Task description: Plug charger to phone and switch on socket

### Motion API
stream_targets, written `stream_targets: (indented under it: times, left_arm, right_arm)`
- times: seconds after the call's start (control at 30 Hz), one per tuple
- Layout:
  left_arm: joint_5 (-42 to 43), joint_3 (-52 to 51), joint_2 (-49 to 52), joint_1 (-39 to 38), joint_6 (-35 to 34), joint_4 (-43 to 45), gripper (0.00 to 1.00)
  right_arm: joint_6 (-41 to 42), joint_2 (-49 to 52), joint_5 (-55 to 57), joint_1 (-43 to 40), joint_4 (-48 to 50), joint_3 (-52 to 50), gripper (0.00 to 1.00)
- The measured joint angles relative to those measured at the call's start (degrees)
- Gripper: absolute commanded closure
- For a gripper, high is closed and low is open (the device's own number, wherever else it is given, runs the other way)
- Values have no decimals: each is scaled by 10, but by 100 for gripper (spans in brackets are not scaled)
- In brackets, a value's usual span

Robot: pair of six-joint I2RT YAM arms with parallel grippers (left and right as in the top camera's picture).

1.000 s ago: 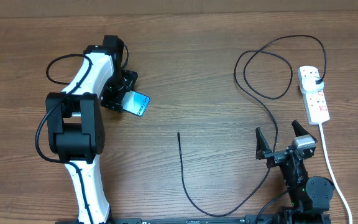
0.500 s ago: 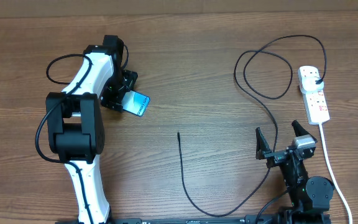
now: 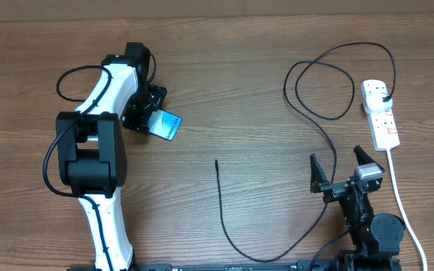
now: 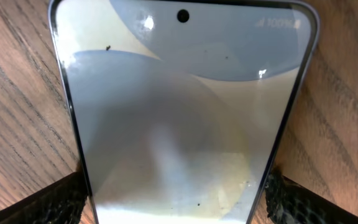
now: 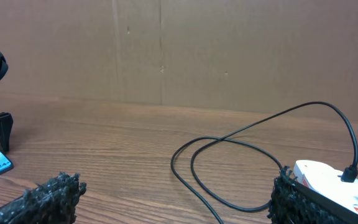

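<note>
The phone lies on the table at the left, screen lit; it fills the left wrist view. My left gripper is open and straddles the phone's middle, one finger close to each long edge. The charger is a thin black cable whose free tip rests mid-table. It loops right to a black plug seated in the white socket. My right gripper stands open near the front right, holding nothing.
The socket's white cord runs down the right side past my right arm. A brown cardboard wall closes off the far edge of the wooden table.
Nothing has visibly moved in the overhead view.
</note>
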Motion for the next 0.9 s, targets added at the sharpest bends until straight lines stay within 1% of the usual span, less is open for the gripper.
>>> stream_targets:
  times: [0.33,0.4,0.73,0.9]
  left_arm:
    - [0,0,0,0,2,0,15]
    - [0,0,0,0,2,0,18]
    - [0,0,0,0,2,0,23]
    - [0,0,0,0,2,0,30]
  right_arm:
    - [0,0,0,0,0,0,0]
    - [0,0,0,0,0,0,0]
    - [0,0,0,0,0,0,0]
    - [0,0,0,0,0,0,0]
